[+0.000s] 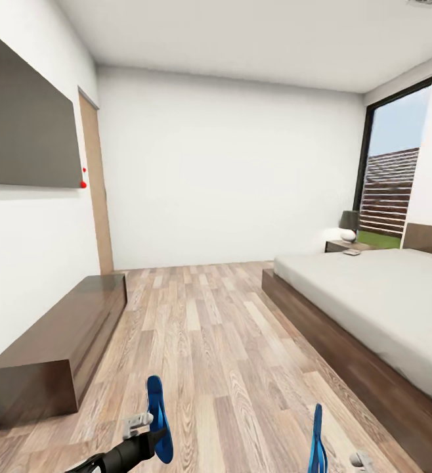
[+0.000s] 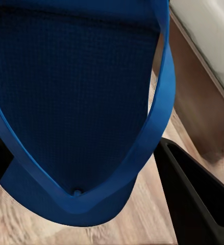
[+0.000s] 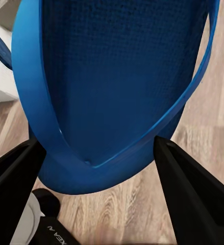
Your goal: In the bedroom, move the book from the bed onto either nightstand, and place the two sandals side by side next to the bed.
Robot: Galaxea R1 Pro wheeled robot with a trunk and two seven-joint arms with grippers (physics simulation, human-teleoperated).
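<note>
Lower left of frame, left pincer [image 1: 139, 424] clamps one blue sandal [image 1: 157, 417] upright; lower right, right pincer [image 1: 359, 460] grips its mate [image 1: 317, 441]: both light, flexible, best pinched at the sole edge; bed [image 1: 373, 302] right.

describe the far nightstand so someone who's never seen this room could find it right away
Start at the big bed with the pale mattress along the right side of the room and follow it to its far end by the tall window. There, against the back wall, stands the low dark-brown nightstand. It alone carries a dark-shaded lamp, unlike the long bare bench along the left wall.
</note>
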